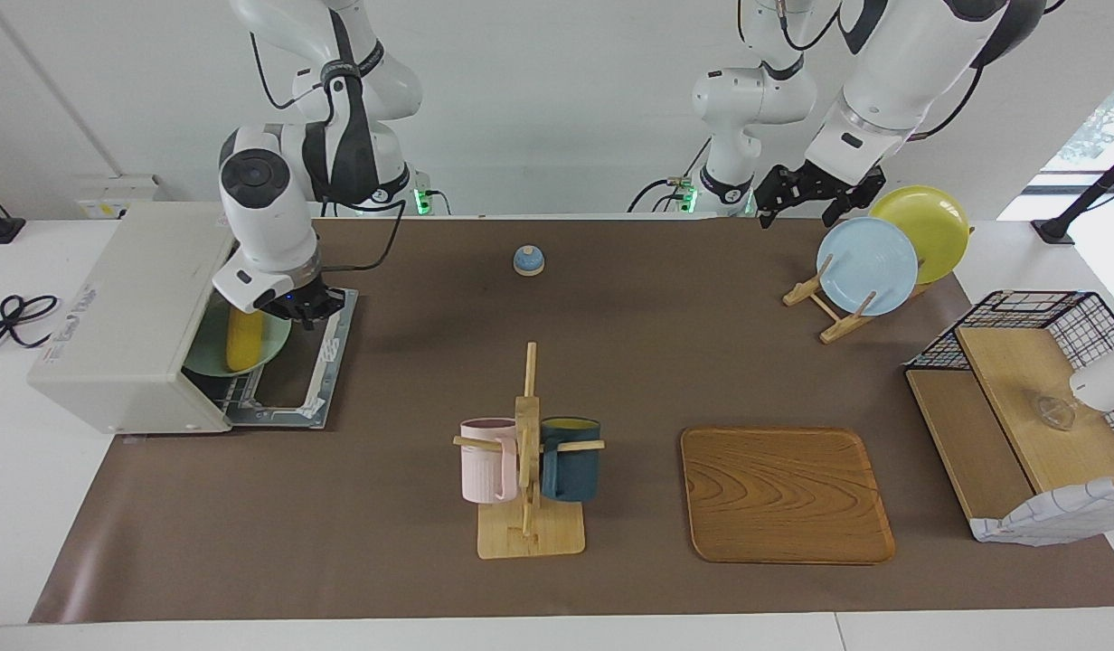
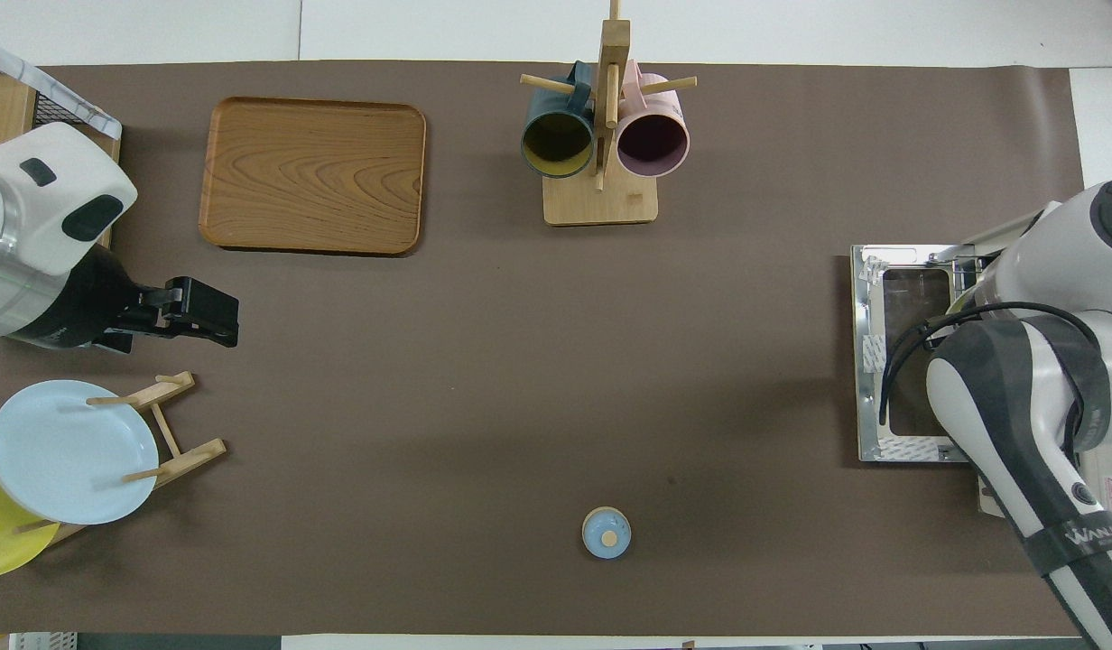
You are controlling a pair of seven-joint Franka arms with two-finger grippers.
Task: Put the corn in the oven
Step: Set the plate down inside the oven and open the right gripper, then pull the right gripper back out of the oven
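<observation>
The corn (image 1: 243, 339) is a yellow cob lying on a green plate (image 1: 209, 362) that sits in the mouth of the off-white oven (image 1: 132, 316) at the right arm's end of the table. The oven's door (image 1: 306, 380) is dropped open flat; it also shows in the overhead view (image 2: 899, 352). My right gripper (image 1: 308, 306) is low over the door, at the plate's rim next to the corn. The right arm hides the corn in the overhead view. My left gripper (image 1: 806, 203) is open and empty and waits in the air by the plate rack; it also shows in the overhead view (image 2: 204, 311).
A small blue bell (image 1: 528, 259) stands mid-table near the robots. A mug tree (image 1: 528, 470) holds a pink and a dark blue mug. A wooden tray (image 1: 786, 493) lies beside it. A rack holds a light blue plate (image 1: 867, 265) and a yellow plate (image 1: 928, 226). A wire shelf (image 1: 1018, 416) stands at the left arm's end.
</observation>
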